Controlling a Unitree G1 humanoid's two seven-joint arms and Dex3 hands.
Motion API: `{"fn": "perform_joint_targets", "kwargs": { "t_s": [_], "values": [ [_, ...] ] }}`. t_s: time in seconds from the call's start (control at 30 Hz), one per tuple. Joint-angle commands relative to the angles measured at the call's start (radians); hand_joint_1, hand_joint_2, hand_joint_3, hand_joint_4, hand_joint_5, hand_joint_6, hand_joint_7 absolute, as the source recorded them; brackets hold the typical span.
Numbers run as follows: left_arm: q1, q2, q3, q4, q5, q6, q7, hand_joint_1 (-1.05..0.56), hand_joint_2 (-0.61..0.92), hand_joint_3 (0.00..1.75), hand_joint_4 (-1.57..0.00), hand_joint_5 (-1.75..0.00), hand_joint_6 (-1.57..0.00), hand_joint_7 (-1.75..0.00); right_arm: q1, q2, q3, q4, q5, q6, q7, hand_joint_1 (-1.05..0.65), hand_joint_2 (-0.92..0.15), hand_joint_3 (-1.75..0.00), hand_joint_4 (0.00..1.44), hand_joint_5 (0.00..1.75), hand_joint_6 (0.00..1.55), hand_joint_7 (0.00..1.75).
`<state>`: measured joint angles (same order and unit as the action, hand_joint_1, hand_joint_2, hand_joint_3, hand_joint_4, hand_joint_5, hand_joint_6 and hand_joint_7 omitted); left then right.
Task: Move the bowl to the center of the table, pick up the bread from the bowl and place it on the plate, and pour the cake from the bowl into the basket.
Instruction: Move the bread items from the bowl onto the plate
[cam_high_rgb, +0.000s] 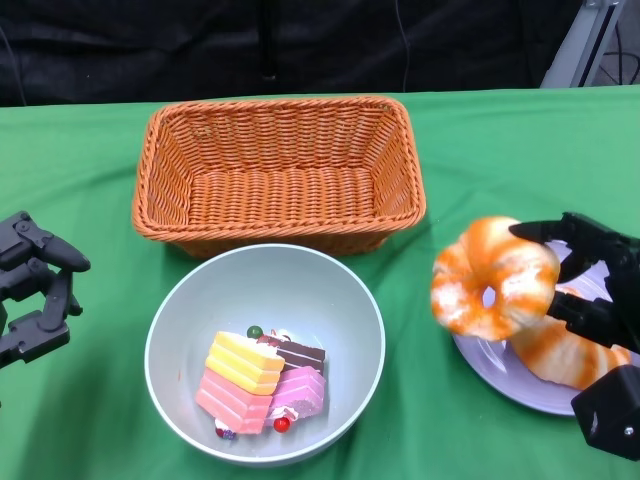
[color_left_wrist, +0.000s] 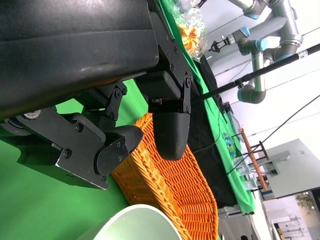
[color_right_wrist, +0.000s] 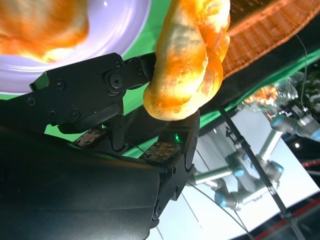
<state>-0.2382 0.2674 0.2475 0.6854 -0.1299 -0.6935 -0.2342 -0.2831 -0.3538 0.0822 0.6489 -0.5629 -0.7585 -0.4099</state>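
A pale grey-green bowl (cam_high_rgb: 330, 300) sits at the front middle of the green table, holding several cake slices (cam_high_rgb: 262, 380). My right hand (cam_high_rgb: 590, 290) grips a ring-shaped orange and white bread (cam_high_rgb: 493, 277), lifted just left of the lilac plate (cam_high_rgb: 500, 372). A second orange bread (cam_high_rgb: 565, 352) lies on that plate. The right wrist view shows the held bread (color_right_wrist: 187, 65) pinched between my fingers above the plate (color_right_wrist: 120, 25). At the left edge my left hand (cam_high_rgb: 35, 290) hovers with its fingers close together and nothing in it. The orange wicker basket (cam_high_rgb: 280, 170) stands behind the bowl.
Dark cloth hangs behind the table's far edge. Bare green cloth lies between the bowl and my left hand. The left wrist view shows the basket (color_left_wrist: 175, 185) and the bowl's rim (color_left_wrist: 135, 220) close to that hand (color_left_wrist: 120, 135).
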Motion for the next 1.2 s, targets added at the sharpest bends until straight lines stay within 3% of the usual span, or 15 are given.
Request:
{"fn": "perform_joint_targets", "kwargs": {
  "t_s": [0.03,1.2],
  "values": [
    [-0.008,0.025,0.012,0.011,-0.007,-0.008,-0.001,0.07,0.64,1.04,-0.77,-1.67,-0.71,-1.41,-0.027,-0.028,0.009,0.028,-0.019,0.002,-0.033,-0.13,-0.91,-0.01,0.76,1.16,0.93,0.54],
    [-0.022,0.030,0.020,0.044,-0.005,-0.021,-0.008,0.07,0.63,1.06,-0.77,-1.67,-0.70,-1.42,-0.046,-0.052,0.051,0.167,-0.024,0.029,-0.116,-0.08,-0.89,0.00,0.76,1.17,1.00,0.40]
  ]
}}
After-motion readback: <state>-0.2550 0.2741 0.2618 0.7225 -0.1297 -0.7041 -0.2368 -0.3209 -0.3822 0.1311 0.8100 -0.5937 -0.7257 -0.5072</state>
